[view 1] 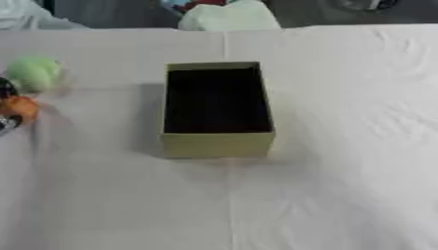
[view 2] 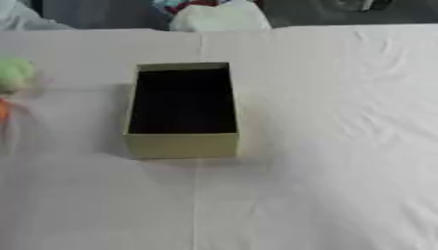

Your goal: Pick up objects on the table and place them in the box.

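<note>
White cloth covers your desk [view 1: 342, 195], and the near half of it carries nothing to pick up. Going outward, the box [view 1: 217, 110] stands at the middle, open-topped, olive-walled, dark inside, with no object visible in it, its sides about equal in length. From the box, the task's things lie out at about nine o'clock, against the left edge of the left eye view: a pale green ball [view 1: 34, 73] farther off, and just nearer than it an orange thing [view 1: 20, 107] of rounded shape. Dark and silvery shapes touch the orange thing at the very edge; you cannot tell from these views whether they are part of your left hand or other items. So neither hand can be placed for sure, and whether the fingers are apart or together cannot be told.

By the look of it, no object is boxed yet. Bring your left hand in low beside the orange thing, close round it squarely, lift clear of the box wall, then release above the dark opening. Beyond the desk's far edge lies a heap of light cloth [view 1: 229, 17].
</note>
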